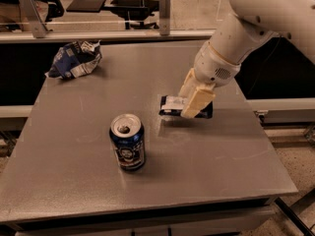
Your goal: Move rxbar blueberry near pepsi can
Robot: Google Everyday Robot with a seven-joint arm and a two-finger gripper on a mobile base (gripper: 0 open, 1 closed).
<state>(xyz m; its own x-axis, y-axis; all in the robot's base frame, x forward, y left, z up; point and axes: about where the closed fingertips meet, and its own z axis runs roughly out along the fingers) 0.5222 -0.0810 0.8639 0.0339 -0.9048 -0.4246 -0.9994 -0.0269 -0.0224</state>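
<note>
The rxbar blueberry is a flat dark navy bar with a white label patch, held just above the grey table right of its middle. My gripper comes down from the upper right on a white arm, and its cream fingers are shut on the bar's right part. The pepsi can stands upright, dark blue with a silver open top, in front and to the left of the bar, about a can's width away.
A crumpled blue-and-white chip bag lies at the table's back left corner. A rail with metal posts runs behind the table. The table's right edge drops to the floor.
</note>
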